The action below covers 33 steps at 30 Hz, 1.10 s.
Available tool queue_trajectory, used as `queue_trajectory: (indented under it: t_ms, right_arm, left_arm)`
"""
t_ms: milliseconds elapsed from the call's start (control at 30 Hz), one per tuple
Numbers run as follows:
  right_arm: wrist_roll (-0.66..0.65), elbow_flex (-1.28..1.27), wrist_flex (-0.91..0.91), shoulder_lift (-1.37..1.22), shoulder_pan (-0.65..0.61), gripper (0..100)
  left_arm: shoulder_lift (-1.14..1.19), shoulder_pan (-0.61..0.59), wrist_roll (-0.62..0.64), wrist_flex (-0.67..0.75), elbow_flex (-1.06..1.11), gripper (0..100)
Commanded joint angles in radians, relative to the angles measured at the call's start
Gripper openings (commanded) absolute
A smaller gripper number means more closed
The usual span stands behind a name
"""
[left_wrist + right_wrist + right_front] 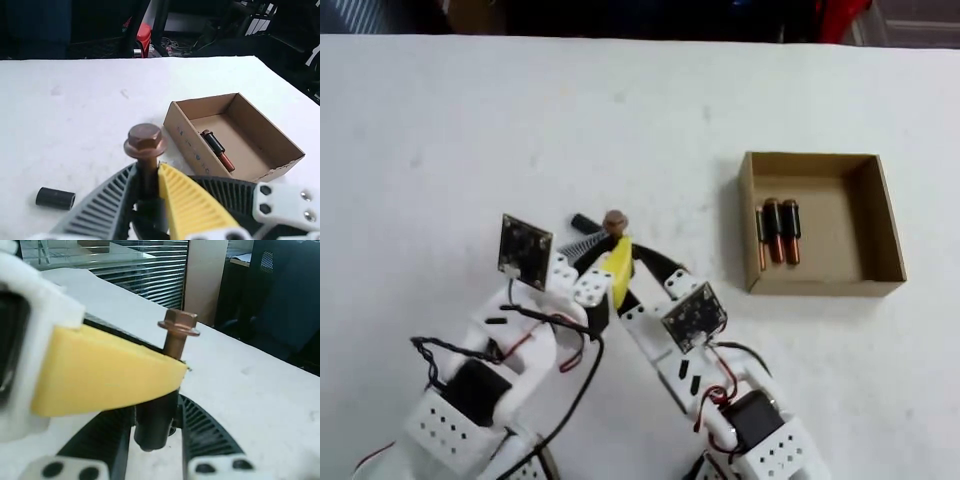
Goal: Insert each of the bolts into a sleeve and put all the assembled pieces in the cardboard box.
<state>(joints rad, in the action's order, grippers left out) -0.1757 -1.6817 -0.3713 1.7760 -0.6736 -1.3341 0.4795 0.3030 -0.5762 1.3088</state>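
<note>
On the white table (440, 120), the left gripper (148, 171) clamps the copper bolt (145, 144) by its shank, the right gripper (156, 416) pinching a black sleeve (150, 432) beneath it. Both look rigid and smooth: grip mid-length. A loose sleeve (55, 198) lies nearby; farther, the cardboard box (882, 215) holds three assembled pieces (777, 232).

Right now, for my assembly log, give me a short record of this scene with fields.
left end effector: shut on bolt, head up
right end effector: shut on held sleeve, below the bolt
loose sleeve: lying on the table
cardboard box: holds three assembled pieces
</note>
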Motion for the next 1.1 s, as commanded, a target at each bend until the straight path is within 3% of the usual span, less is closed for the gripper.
queue_trajectory:
  t_ms: [0,333,533,633,1067]
  right_arm:
    - [-0.012,-0.009,0.024,0.022,0.01,1.7]
    - [-0.012,-0.009,0.022,0.021,0.01,1.7]
    - [-0.012,-0.009,0.022,0.021,0.01,1.7]
    - [-0.012,-0.009,0.002,0.022,0.01,1.7]
    - [-0.012,-0.009,0.001,0.022,0.01,1.7]
  left_arm:
    - [-0.004,0.002,0.003,0.003,0.017,2]
    - [-0.004,0.002,0.002,0.009,0.012,4]
    - [-0.004,0.001,0.003,0.003,0.017,23]
    - [-0.004,0.001,0.003,0.003,0.017,28]
    - [-0.004,-0.008,0.0,0.005,-0.074,30]
